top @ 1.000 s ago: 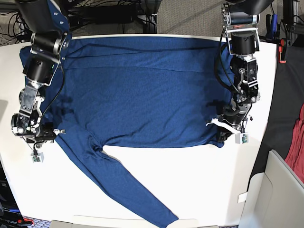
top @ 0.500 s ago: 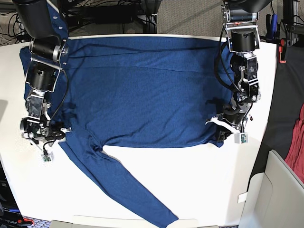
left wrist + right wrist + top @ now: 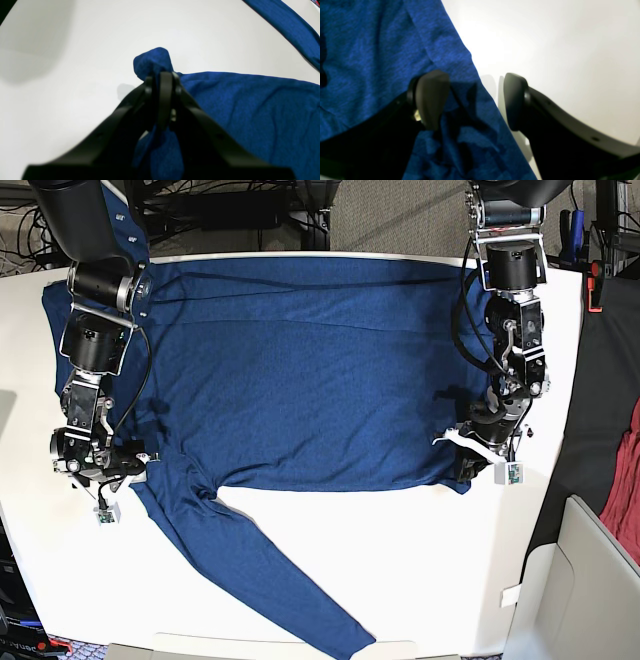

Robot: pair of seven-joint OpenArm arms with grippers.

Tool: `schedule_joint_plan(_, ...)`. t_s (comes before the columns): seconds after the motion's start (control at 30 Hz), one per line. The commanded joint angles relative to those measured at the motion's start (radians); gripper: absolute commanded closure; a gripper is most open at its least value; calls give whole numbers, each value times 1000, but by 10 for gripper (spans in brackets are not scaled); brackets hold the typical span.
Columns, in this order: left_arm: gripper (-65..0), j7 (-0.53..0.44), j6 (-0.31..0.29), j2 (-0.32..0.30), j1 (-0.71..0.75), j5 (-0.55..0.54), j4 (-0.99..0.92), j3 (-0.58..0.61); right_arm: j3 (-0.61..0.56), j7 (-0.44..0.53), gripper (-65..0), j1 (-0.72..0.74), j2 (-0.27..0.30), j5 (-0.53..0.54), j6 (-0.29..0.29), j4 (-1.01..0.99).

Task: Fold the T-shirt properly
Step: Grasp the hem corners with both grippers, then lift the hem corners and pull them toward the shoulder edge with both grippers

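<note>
The dark blue T-shirt lies spread flat on the white table, one long sleeve running toward the front edge. At the shirt's lower right corner my left gripper is shut on a bunch of hem fabric. The left wrist view shows that gripper pinching a lifted knob of the T-shirt. My right gripper is at the shirt's left side, near the sleeve's root. In the right wrist view the right gripper stands open astride the T-shirt edge, one finger over cloth, the other over bare table.
A reddish cloth hangs off the far right, beyond the table. A white box stands at the front right corner. Cables and dark equipment crowd the back edge. The sleeve's cuff reaches the table's front edge.
My right gripper has opened and come down a little at the shirt's left edge. The left gripper has kept its grip and barely moved.
</note>
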Motion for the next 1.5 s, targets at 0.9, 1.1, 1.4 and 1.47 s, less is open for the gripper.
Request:
schedule_joint_plan(0.9,0,-26,-7,-10,-3,-8,29,-3,206,-229,-66,-227,18,280,13,448)
schedule_joint_plan(1.1,0,-26,-7,-10,54,-8,160,-3,205,-260,-66,-251,12,372,53,539)
schedule_joint_plan(1.4,0,-23,-7,-30,212,-8,378,-34,209,-323,-65,-380,10,465,133,730)
schedule_joint_plan(1.47,0,-2,-7,-25,252,-8,425,-69,219,-323,-65,-421,10,485,153,783)
